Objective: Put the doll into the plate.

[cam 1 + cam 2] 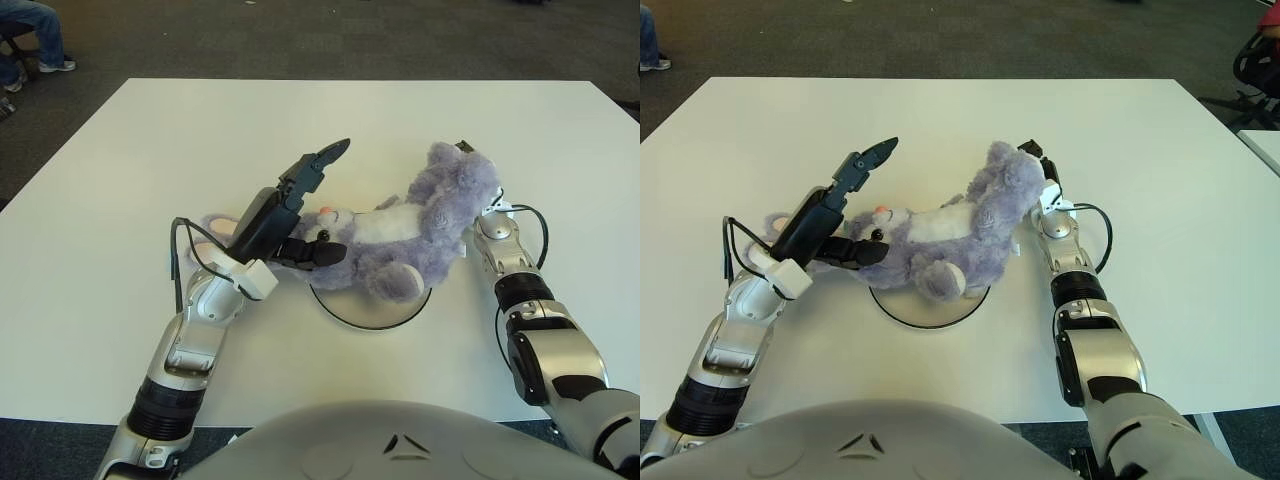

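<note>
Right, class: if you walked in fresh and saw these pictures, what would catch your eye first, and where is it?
The purple doll draws the eye first, sprawled mid-table over the white plate with its head to the left. Next is the left hand, fingers spread, at the doll's head. The right hand sits mostly hidden behind the doll's far end, on the white table.

Purple doll (940, 225) lies across the white plate (930, 305) on the counter (1160, 170). Left robot hand (840, 215) sits at its head, fingers spread, one pointing up. Right robot hand (1040, 170) is tucked behind the doll's far end.
</note>
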Motion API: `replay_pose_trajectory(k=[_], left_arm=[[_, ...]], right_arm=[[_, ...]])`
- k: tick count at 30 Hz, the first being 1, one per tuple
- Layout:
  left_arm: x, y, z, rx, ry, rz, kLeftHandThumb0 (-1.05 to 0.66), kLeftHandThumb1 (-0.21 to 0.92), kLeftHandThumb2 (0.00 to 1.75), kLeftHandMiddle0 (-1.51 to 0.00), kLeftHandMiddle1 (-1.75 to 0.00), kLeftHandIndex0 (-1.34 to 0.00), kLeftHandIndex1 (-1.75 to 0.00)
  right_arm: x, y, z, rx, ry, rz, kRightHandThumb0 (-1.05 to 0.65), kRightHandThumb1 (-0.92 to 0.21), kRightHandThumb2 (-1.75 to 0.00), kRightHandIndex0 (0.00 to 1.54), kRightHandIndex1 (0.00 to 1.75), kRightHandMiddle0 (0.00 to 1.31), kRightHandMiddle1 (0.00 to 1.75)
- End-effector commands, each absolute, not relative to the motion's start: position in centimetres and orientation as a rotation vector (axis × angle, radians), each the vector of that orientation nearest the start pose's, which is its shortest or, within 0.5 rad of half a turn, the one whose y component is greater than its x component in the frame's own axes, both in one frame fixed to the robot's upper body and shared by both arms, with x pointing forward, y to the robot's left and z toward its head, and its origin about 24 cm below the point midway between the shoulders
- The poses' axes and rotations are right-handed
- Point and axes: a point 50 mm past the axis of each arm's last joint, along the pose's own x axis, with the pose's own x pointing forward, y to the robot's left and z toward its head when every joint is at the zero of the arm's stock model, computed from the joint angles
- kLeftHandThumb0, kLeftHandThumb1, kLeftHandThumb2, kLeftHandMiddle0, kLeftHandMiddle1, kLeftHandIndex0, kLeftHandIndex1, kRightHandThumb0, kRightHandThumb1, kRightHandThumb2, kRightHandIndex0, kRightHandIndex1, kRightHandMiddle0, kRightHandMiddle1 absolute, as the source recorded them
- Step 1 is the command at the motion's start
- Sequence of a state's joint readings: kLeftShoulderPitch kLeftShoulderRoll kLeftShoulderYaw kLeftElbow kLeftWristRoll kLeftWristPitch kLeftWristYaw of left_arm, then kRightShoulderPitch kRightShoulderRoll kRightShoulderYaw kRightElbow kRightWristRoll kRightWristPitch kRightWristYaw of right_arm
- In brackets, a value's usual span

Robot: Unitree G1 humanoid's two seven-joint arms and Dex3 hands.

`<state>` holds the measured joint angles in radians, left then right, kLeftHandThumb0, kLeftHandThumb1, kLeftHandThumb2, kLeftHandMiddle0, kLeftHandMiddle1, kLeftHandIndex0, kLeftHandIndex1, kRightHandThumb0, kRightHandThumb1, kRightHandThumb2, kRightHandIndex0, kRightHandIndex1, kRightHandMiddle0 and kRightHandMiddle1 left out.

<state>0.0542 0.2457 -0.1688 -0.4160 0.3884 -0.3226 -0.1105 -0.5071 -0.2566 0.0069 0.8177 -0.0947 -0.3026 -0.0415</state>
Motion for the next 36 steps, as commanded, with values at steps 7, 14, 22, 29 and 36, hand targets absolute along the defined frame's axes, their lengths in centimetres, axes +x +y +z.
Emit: replay_pose_trajectory(k=[7,14,22,29,36], left_arm=[[22.9,14.8,12.8,0.771,-0.593,-0.055,-0.96,0.92,0.66,-0.21,-0.36,0.00,-0.72],[25.3,16.5,12.7,0.754,-0.583,0.073,-0.96,0.92,0.73,-0.24,-0.37,0.00,-0.80],[26.1,18.0,13.0,0.777,-0.601,0.179,-0.93,0.92,0.74,-0.16,-0.73,0.00,-0.91],[25.9,18.9,14.1,0.808,-0.626,0.247,-0.87,0.92,0.72,-0.19,-0.53,0.00,-0.90],[26.2,19.7,14.2,0.789,-0.592,0.289,-0.83,0.92,0.75,-0.23,-0.40,0.00,-0.88]], right_arm=[[32.1,-19.6,0.2,-0.357,0.175,0.035,-0.01,-0.50,-1.04,0.57,1.61,0.30,1.66],[32.1,-19.7,0.1,-0.358,0.180,0.039,-0.01,-0.50,-1.04,0.57,1.61,0.30,1.66],[32.1,-19.8,0.1,-0.362,0.183,0.042,-0.01,-0.50,-1.04,0.57,1.61,0.30,1.66],[32.1,-19.9,0.1,-0.365,0.184,0.045,-0.01,-0.49,-1.05,0.57,1.61,0.31,1.66],[32.0,-19.9,0.0,-0.360,0.180,0.049,-0.01,-0.49,-1.05,0.58,1.61,0.30,1.66]])
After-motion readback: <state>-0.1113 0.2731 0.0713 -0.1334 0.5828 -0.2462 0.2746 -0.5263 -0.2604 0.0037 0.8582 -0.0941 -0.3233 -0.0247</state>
